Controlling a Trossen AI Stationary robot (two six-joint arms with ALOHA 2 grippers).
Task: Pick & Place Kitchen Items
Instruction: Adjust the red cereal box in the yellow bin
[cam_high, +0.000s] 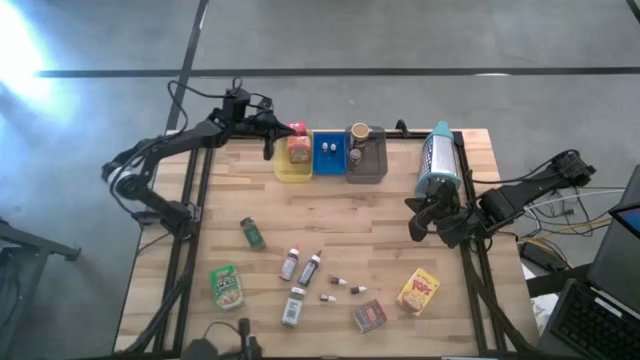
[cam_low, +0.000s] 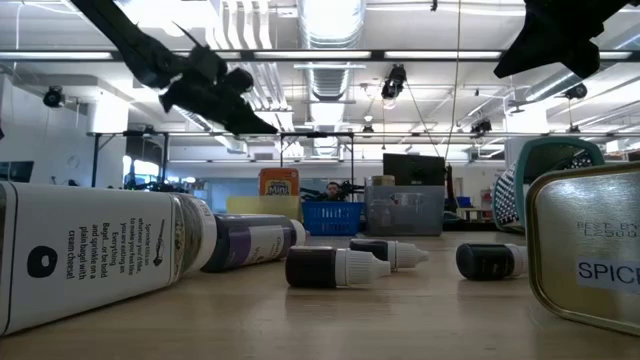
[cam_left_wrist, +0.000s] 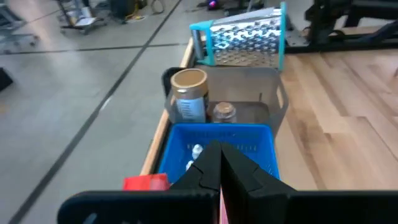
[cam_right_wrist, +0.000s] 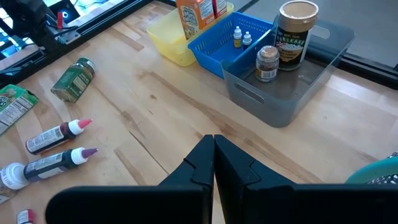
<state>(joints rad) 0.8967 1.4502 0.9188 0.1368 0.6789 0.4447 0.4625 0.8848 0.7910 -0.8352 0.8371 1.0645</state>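
free: bare table (cam_high: 380, 215) mid-band | blocked: trays (cam_high: 366, 172) far edge, grater (cam_high: 438, 160) right

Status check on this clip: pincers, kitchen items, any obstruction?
Left pincer shut, empty, beside yellow tray. Right pincer shut, empty, below grater. Bottles, pouches still loose on table. Nothing blocking.

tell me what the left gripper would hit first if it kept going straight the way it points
Probably the blue basket: the shut left gripper points right at it, with the grey tray beyond. Depth is hard to judge.
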